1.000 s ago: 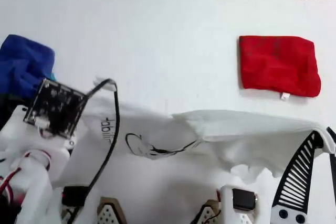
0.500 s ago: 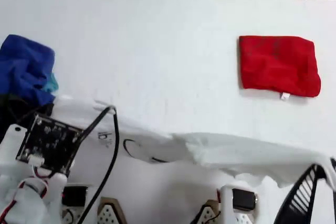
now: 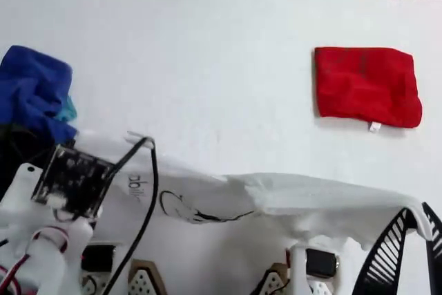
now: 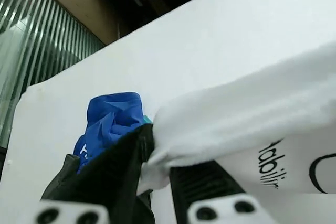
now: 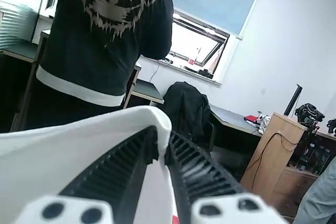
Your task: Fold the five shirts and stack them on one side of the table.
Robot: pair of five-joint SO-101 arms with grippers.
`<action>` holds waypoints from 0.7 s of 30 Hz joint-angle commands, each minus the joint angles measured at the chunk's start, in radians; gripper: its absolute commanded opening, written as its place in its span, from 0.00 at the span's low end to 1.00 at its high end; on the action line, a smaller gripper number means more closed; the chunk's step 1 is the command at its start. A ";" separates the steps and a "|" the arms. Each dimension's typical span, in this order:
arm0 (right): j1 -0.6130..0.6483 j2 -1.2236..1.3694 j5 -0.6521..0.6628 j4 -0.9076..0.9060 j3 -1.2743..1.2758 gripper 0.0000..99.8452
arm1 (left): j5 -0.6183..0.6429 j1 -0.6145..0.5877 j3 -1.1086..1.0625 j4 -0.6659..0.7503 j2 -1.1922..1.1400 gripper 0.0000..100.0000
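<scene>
**Two grippers hold the white shirt's edge for a fold**

One white shirt (image 3: 290, 195) spans the near edge of the tabletop (image 3: 207, 53), one long edge lifted and the printed part hanging below it. The left gripper (image 4: 157, 156) is clamped on one end of that edge and the right gripper (image 5: 161, 135) on the other. This looks like the first fold of this shirt. The next move probably calls for both arms to carry the edge across together and keep it taut, so that the cloth lands flat.

A folded red shirt (image 3: 366, 86) lies beyond the white shirt's right end, well apart. A crumpled blue shirt (image 3: 33, 88) sits just beside its left end.

The high view gives the shirt's whole span and the red shirt. The wrist views show how the cloth is pinched between the jaws.
</scene>
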State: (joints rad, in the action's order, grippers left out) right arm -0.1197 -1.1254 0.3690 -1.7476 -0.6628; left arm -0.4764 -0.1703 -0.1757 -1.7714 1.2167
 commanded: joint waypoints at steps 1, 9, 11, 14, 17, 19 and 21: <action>-0.005 0.117 -0.038 0.008 0.008 0.02 | 0.002 -0.008 -0.050 0.025 -0.003 0.02; -0.002 0.438 -0.091 0.223 0.008 0.02 | 0.002 -0.003 -0.091 0.265 -0.206 0.02; 0.041 0.542 -0.097 0.265 0.008 0.02 | 0.002 -0.003 -0.067 0.311 -0.330 0.02; 0.104 0.690 -0.095 0.291 0.008 0.02 | -0.002 -0.003 0.012 0.361 -0.517 0.02; 0.157 0.839 -0.095 0.329 0.008 0.02 | -0.003 -0.003 0.122 0.394 -0.695 0.02; 0.165 0.937 -0.095 0.357 0.008 0.02 | -0.003 -0.003 0.203 0.405 -0.807 0.02; 0.166 1.032 -0.095 0.387 0.008 0.02 | -0.003 -0.002 0.289 0.405 -0.922 0.02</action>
State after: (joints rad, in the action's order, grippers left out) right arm 0.0368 -0.2094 0.2800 -1.4131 -0.6490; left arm -0.4764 -0.1688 -0.0207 -1.3909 0.4342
